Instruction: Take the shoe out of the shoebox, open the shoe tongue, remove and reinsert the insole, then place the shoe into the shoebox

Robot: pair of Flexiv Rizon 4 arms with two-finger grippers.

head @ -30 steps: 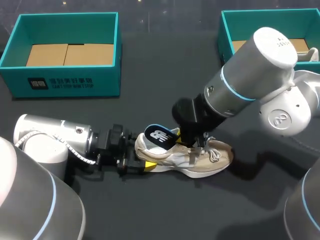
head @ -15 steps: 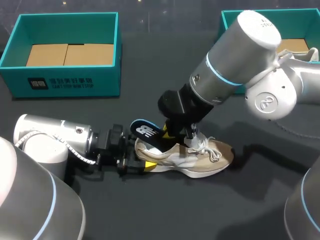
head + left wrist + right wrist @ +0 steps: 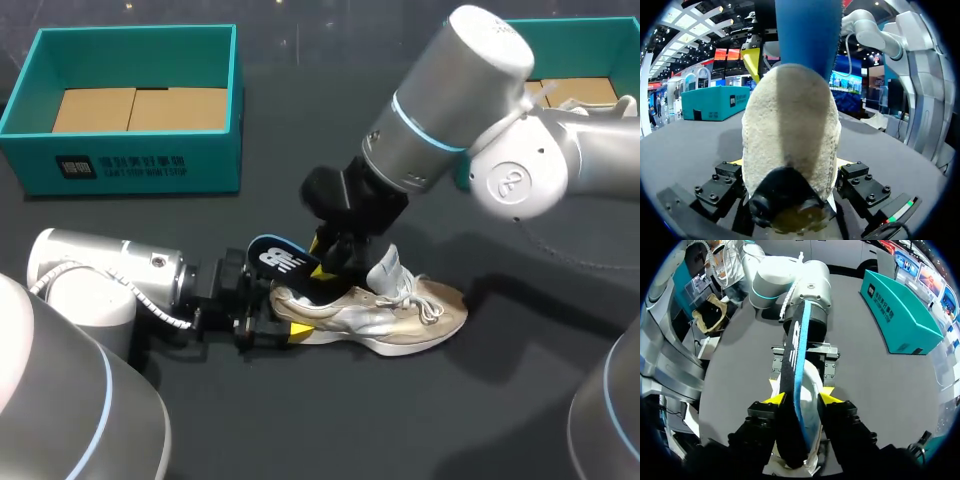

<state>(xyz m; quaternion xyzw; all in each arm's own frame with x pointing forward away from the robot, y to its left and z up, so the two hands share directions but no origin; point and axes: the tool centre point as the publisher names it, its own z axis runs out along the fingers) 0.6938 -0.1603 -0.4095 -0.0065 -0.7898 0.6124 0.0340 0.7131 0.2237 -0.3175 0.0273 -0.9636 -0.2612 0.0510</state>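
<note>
A beige-and-white shoe [image 3: 400,318] lies on its sole on the dark table, toe to the right. My left gripper [image 3: 262,322] is shut on its heel; in the left wrist view the fuzzy heel [image 3: 790,135] fills the gap in that gripper [image 3: 791,167]. A dark blue insole [image 3: 283,263] sticks out of the shoe's mouth, slanting up over the heel. My right gripper [image 3: 335,262] hovers over the shoe's opening. In the right wrist view the insole [image 3: 792,365] stands edge-on between the gripper's [image 3: 801,399] spread yellow tips, with a gap on one side.
A teal shoebox [image 3: 130,160] with a cardboard floor stands at the back left. A second teal box [image 3: 455,55] is at the back right, partly behind my right arm, with another shoe [image 3: 625,105] in it. Bare table lies in front of the shoe.
My right arm has swung left and up, drawing the insole back out over the heel. Its fingers, pinched at first, have now spread. The left arm has kept still.
</note>
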